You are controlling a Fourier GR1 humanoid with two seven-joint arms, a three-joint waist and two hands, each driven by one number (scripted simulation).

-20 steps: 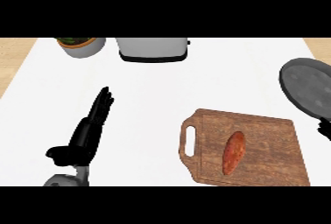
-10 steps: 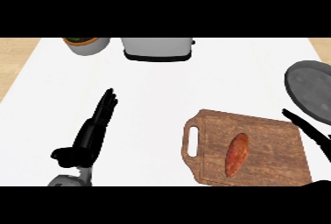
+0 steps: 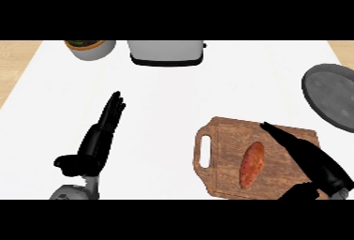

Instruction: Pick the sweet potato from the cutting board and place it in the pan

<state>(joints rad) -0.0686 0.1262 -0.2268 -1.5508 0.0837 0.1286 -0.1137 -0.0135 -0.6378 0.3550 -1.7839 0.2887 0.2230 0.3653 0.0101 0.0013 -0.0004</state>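
Right hand [image 3: 307, 157] open over cutting board [image 3: 224, 140], sweet potato [image 3: 252, 164] beside

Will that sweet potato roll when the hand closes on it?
Possibly: the sweet potato is long, rounded and tapered, so it may roll sideways on the flat cutting board. It looks stiff, unlikely to bend. The right hand is beside it, fingers straight.

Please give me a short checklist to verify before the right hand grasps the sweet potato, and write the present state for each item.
1. Sweet potato lies on the cutting board, uncovered: ok.
2. Right hand open, fingers straight: ok.
3. Right hand over the board, just right of the sweet potato: ok; whether they touch: cannot tell.
4. Pan is empty where visible and beyond the board's far right corner: ok.
5. Left hand open on the counter, away from the board: ok.
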